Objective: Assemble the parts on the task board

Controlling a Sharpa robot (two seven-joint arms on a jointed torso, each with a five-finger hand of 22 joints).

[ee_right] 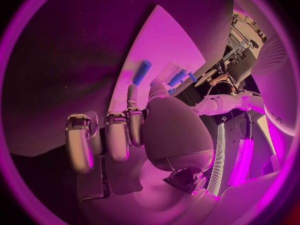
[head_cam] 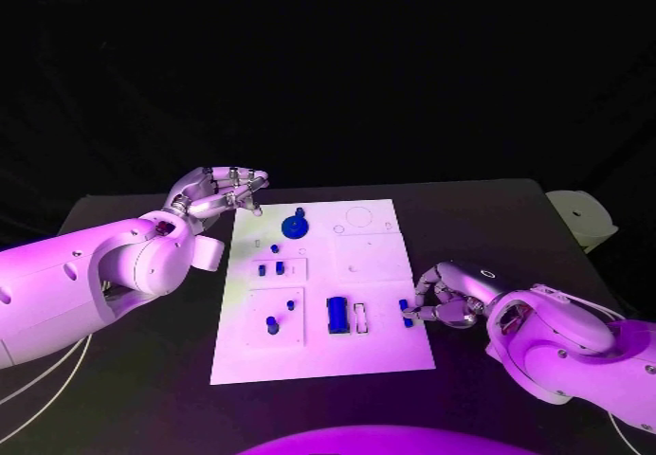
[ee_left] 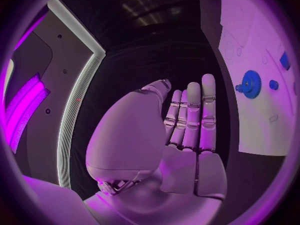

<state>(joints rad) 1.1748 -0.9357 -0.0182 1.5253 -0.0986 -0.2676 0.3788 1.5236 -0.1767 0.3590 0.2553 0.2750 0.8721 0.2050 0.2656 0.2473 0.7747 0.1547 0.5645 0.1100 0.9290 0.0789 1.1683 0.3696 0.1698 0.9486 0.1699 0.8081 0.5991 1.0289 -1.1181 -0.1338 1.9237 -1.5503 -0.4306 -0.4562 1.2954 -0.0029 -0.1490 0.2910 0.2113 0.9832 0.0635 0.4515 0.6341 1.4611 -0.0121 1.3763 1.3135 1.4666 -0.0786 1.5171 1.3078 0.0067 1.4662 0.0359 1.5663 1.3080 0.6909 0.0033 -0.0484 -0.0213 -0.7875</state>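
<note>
- Board (head_cam: 383, 355) first: I see the white task board lying flat in the middle of the black surface (head_cam: 136, 408), its long side running from near to far.
- Gear (head_cam: 296, 227): a blue gear sits on the far part of the board, left of centre; my left wrist view shows the same gear (ee_left: 250, 83) with a small blue peg (ee_left: 274, 84) just beside it.
- Blue parts in the middle of the board: two small pieces (head_cam: 271, 269) stand side by side in an oblong rectangle on the left half.
- Near part of the board: a thick blue cylinder lies roughly at the centre, with two smaller blue pieces (head_cam: 279, 316) to its left.
- Left hand (head_cam: 219, 194): it hovers at the far left corner of the board, fingers loosely curled with tips close together; in the wrist view the fingers (ee_left: 194, 115) are straight and side by side, and I see nothing in them (so I take it as holding nothing).
- Right hand (head_cam: 445, 301): it is at the board's right edge, near side, fingers bent round a small blue part (head_cam: 406, 312) at that edge; I cannot tell whether the hand truly grips the piece or only touches it.
</note>
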